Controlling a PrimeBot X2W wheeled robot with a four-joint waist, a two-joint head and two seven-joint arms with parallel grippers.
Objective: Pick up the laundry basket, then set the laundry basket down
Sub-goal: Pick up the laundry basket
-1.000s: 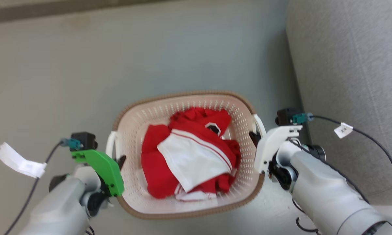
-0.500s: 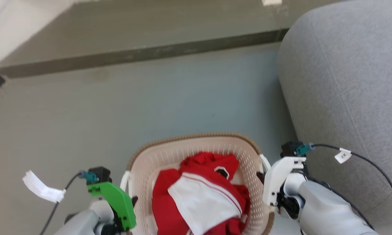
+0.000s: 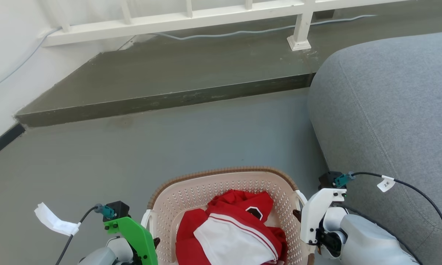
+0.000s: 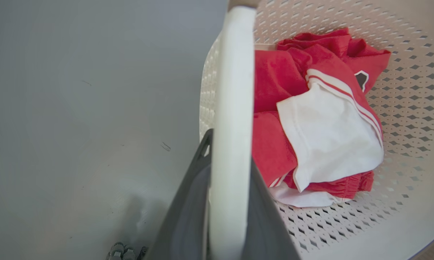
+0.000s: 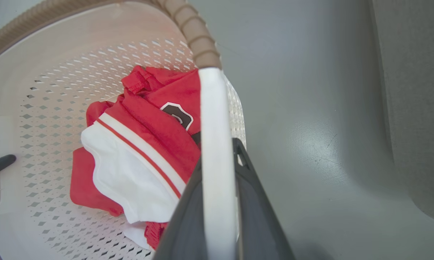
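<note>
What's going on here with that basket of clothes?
A two-armed robot is gripping the laundry basket by its white side handles: the left gripper is shut on one handle, the right gripper on the other. Red and white clothes lie inside. The basket is over a grey floor beside a grey sofa; whether it is lifted clear is hard to tell.

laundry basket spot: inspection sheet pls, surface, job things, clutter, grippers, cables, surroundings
surface: bare grey floor.
job's things: laundry basket with red and white clothes inside.
clutter: nothing seen.
grippers: left gripper shut on the basket's left handle; right gripper shut on the right handle.
cables: left wrist cable and right wrist cable, both tagged; pale cable along the raised step.
surroundings: grey sofa at the right; white railing and wall beyond the step.
</note>
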